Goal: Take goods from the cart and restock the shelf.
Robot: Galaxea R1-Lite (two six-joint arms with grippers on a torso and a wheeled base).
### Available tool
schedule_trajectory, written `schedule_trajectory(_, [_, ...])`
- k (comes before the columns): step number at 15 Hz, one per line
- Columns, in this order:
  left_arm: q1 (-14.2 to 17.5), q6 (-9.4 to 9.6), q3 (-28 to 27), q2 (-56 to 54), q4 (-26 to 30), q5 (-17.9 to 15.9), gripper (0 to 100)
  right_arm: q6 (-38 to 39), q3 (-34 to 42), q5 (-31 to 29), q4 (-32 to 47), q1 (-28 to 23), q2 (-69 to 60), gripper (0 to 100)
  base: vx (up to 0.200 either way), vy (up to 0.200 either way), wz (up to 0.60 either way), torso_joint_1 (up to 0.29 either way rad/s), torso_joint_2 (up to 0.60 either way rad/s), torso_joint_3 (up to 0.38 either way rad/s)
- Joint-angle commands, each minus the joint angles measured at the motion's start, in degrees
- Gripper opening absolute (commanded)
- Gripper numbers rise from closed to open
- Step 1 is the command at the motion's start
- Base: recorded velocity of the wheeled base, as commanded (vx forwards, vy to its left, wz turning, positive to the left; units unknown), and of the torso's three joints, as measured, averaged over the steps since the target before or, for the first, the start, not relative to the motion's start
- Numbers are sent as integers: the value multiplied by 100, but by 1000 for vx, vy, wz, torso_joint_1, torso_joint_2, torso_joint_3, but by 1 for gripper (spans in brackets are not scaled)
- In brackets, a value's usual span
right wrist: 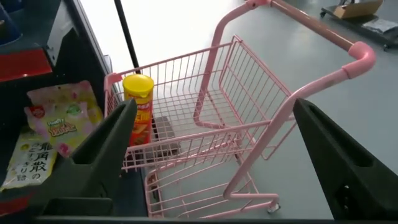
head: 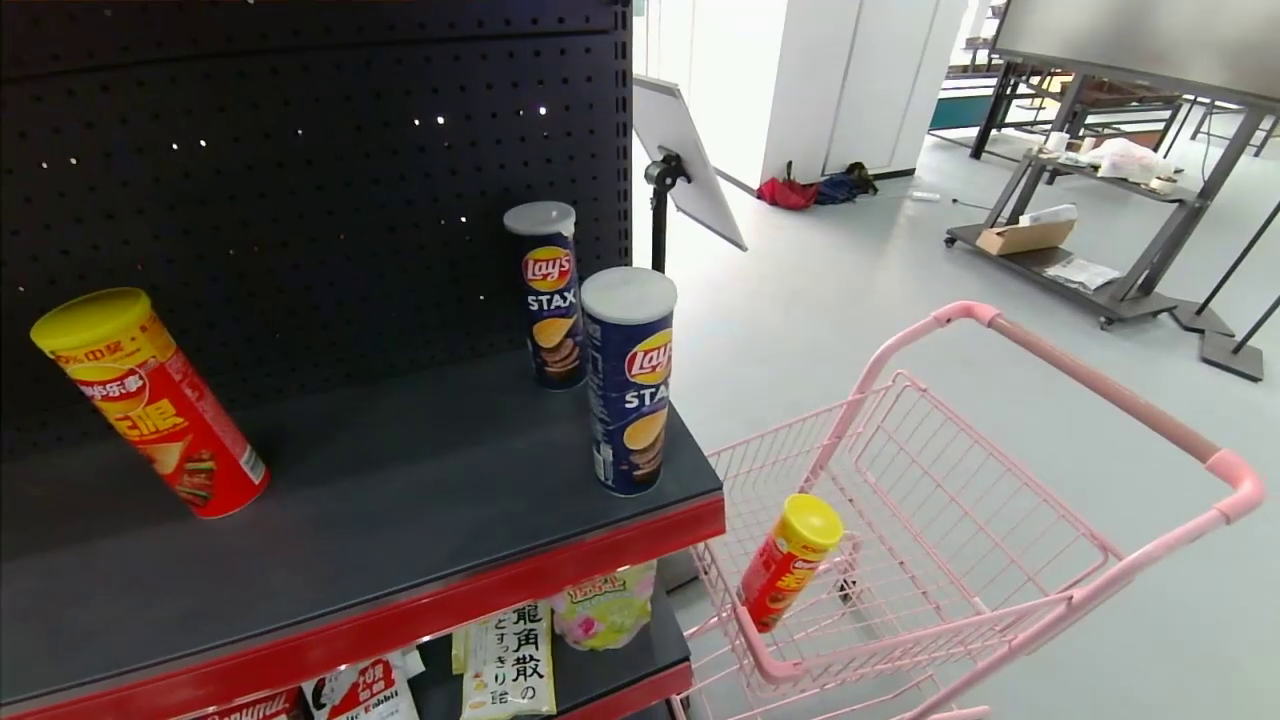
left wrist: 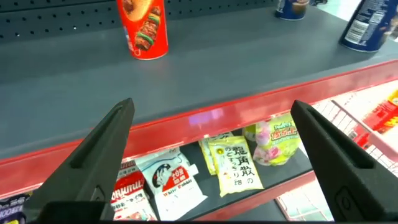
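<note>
Fingers (left wrist: 106,149) of the left gripper (left wrist: 211,107) are spread wide and hold nothing, just in front of the shelf's (left wrist: 205,74) red front edge. The right gripper (right wrist: 211,107) points toward the cart (right wrist: 348,56), its fingers (right wrist: 106,143) also spread and empty.

The can (right wrist: 138,106) stands lid up in the cart's corner nearest the shelf, against the wire wall. Its long axis runs near vertical, tipped a little in the head view. It is probably light: a stiff, smooth tube with a yellow lid and contents that break easily. A moderate squeeze across the middle of the body looks best, not on the lid.

On the shelf, a red can (head: 150,400) stands toward the left end and two blue cans (head: 628,380) at the right end.
</note>
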Motion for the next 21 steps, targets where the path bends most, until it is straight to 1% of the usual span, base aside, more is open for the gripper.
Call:
schedule_trajectory(1, [1,-1,1,5,-5,-1,100,2,0,-6,3,7,-1,100,0,0,0,-124,310,159])
schedule_trajectory(13, [1,-10,1,5,-5,-1,100,-7,0,-15,3,7,-1,100,0,0,0,-139,359,210])
schedule_trajectory(19, [1,-1,1,5,-5,7,100,-15,0,-24,3,7,-1,100,0,0,0,-176,492,308])
schedule_trajectory(21, [1,-1,1,5,-5,7,100,-15,0,-15,3,7,-1,100,0,0,0,-85,261,173])
